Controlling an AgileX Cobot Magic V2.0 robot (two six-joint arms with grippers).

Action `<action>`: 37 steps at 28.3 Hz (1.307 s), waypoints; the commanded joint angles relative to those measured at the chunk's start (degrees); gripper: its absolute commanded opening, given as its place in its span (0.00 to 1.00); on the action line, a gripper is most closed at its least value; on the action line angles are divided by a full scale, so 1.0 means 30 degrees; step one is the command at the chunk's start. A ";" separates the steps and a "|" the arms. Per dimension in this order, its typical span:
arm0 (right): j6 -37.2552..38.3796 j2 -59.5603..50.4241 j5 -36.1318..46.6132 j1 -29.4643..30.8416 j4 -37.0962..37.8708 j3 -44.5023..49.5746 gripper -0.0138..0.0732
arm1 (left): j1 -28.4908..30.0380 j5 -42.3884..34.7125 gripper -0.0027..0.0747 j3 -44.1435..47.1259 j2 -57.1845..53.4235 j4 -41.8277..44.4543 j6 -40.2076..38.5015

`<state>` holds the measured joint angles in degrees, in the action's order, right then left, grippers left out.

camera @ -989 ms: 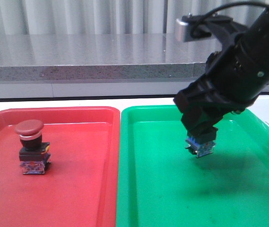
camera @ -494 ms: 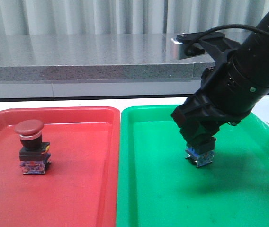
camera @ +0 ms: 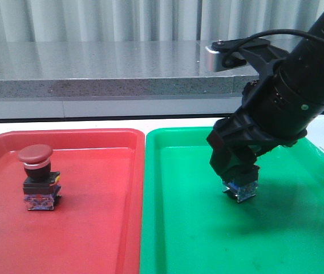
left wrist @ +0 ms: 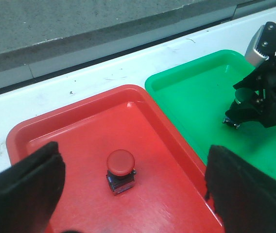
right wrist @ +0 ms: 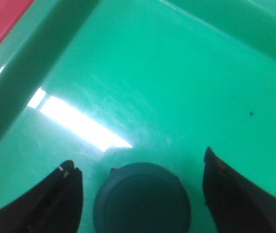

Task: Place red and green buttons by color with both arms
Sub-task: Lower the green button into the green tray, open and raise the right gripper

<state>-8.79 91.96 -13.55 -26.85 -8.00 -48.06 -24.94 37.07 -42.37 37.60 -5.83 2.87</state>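
Note:
The red button (camera: 36,171) stands upright in the red tray (camera: 88,135). In the left wrist view it (left wrist: 121,167) stands between and beyond my left gripper's (left wrist: 133,155) fingers, which are open, wide apart and empty above it. The left gripper does not show in the front view. The green button's base (camera: 240,189) rests on the floor of the green tray (camera: 179,240). My right gripper (camera: 237,171) is right over it, hiding its cap. In the right wrist view the dark green cap (right wrist: 143,201) sits between the right gripper's (right wrist: 139,160) open fingers, with a gap on each side.
The two trays lie side by side on a white table, the red one on the left. A grey stone counter (camera: 93,68) runs behind them. The right arm (left wrist: 264,92) also shows over the green tray (left wrist: 191,97) in the left wrist view.
My right gripper has come down with the green button from a little above the green tray to its floor. Its fingers now stand apart from the cap. The red button has not moved.

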 commanded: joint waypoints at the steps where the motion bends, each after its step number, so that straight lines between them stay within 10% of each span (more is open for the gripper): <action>1: -0.0145 -0.1399 -0.0739 0.0000 0.0155 -0.1152 0.80 | -0.0146 -0.1254 0.76 -0.0495 -0.0004 -0.0270 -0.0114; 37: -0.0110 -1.4561 -1.0491 0.0018 0.0216 -0.0720 0.80 | -0.0146 -0.1254 0.76 -0.0495 -0.0004 -0.0270 -0.0114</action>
<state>-8.79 51.79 -45.39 -26.85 -7.52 -50.16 -24.94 37.07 -42.37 37.60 -5.83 2.87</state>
